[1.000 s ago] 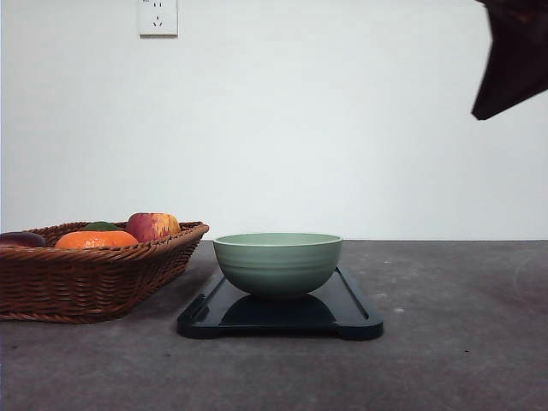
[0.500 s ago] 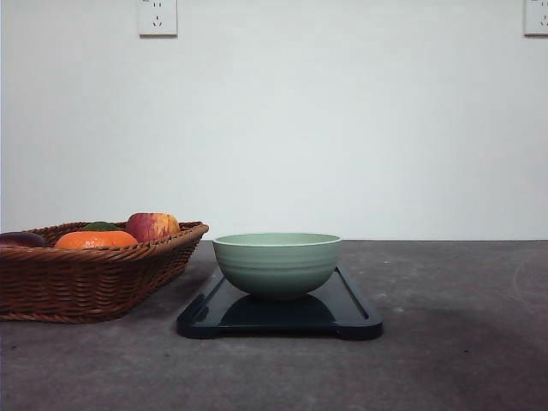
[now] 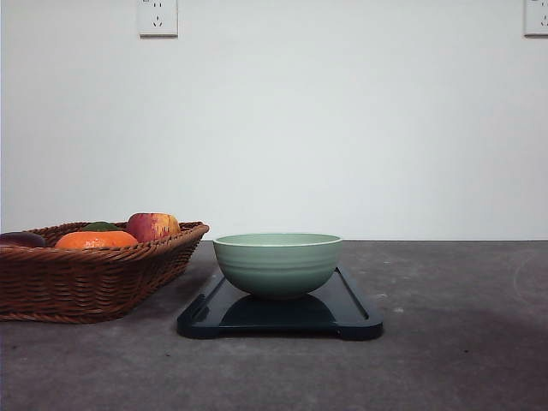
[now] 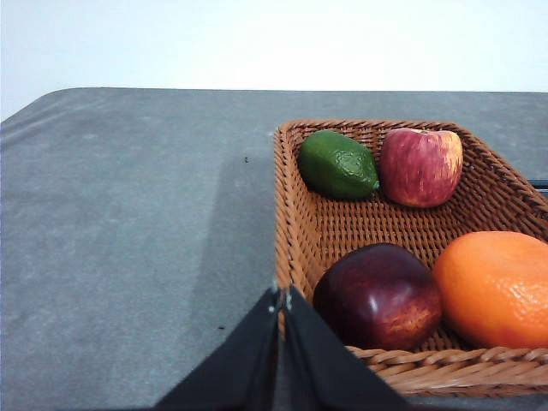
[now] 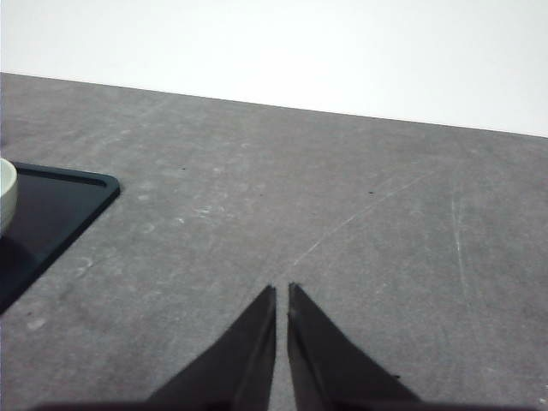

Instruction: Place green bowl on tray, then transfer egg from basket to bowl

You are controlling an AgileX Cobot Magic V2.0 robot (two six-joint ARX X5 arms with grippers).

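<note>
Bowl [image 3: 277, 264], glossy ridged green, on slick dark tray [image 3: 355, 312]; both claws clenched, empty.

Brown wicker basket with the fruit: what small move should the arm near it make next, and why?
Probably open the shut left gripper and ease it forward over the brown woven wicker basket. The pale green round bowl already sits on the dark glossy rectangular tray, so the basket's contents come next.
</note>
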